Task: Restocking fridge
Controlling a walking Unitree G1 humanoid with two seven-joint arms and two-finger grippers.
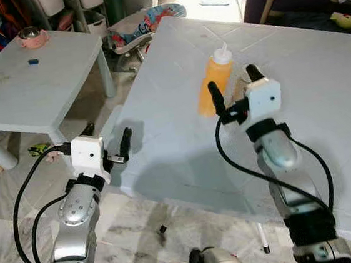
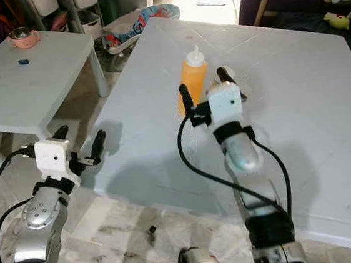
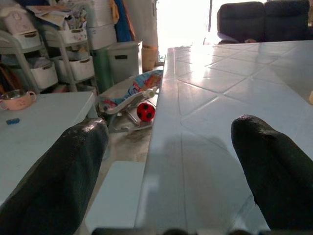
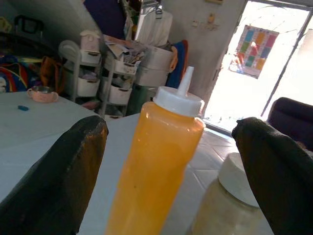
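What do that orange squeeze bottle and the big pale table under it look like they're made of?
The orange bottle looks like soft translucent plastic: light glows through its body, and its white nozzle cap is opaque and matte. The table appears to be moulded plastic, pale and slightly glossy, with shallow criss-cross grooves and a sheen from the window; painted wood cannot be ruled out. The right hand is open short of the bottle.
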